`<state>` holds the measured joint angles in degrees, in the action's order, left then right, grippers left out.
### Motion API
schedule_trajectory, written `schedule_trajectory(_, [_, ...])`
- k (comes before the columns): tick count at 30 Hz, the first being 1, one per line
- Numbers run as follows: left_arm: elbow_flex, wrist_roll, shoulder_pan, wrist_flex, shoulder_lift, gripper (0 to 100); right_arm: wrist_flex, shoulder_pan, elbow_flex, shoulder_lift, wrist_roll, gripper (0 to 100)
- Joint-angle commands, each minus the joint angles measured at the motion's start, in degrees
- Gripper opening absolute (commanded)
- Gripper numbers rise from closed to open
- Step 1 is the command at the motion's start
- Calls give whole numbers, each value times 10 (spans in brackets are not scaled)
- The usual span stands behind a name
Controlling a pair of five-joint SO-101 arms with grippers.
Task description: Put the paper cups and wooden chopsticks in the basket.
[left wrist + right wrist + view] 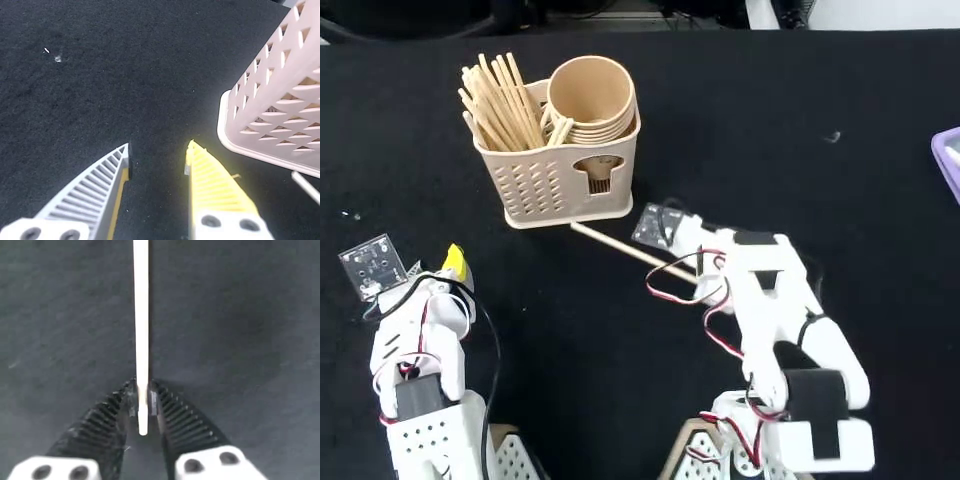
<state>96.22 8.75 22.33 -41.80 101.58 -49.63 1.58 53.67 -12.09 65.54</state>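
I worked over a black tabletop (800,120). The biggest thing on it was the basket (560,185), which stood at the far side. One half held a stack of cups (592,95). The other half held a bunch of sticks (500,100) that leaned against the side.

One stick (625,250) lay flat on the tabletop. Its far end was just beside the foot of the basket, and I could not tell if it touched. The near end sat between the jaws of the right gripper (142,387), which pinched it tight, close to the tip.

The left gripper (158,145) sat low beside the basket with its jaws partly open and nothing in them.

I think this was the last stick, so the job was almost done. To do it well, I would squeeze hard, because a thin stick held by its end can swing or slip. I would lift it up first, so the far end does not bump the basket wall. Then I would tip it upright, move it over the half with the sticks, lower it in, and only then let go.
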Motion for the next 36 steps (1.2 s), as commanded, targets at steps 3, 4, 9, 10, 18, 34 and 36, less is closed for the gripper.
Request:
schedule_trajectory(3, [12,-4,-3,-4,8,186,-188,-1,5,-143,8,10])
schedule_trajectory(4, [12,-4,-3,-4,8,186,-214,0,12,-170,8,10])
schedule_trajectory(9, [12,-4,-3,-4,8,186,-212,18,87,-267,8,13])
schedule_trajectory(10, [12,-4,-3,-4,8,186,-203,25,102,-276,8,19])
schedule_trajectory(18, [12,-4,-3,-4,8,186,-193,146,86,-281,-105,272])
schedule_trajectory(34, [12,-24,-3,-18,12,185,13,314,37,-76,-253,271])
schedule_trajectory(36, [12,-28,-4,-19,12,184,14,297,15,-35,-252,271])
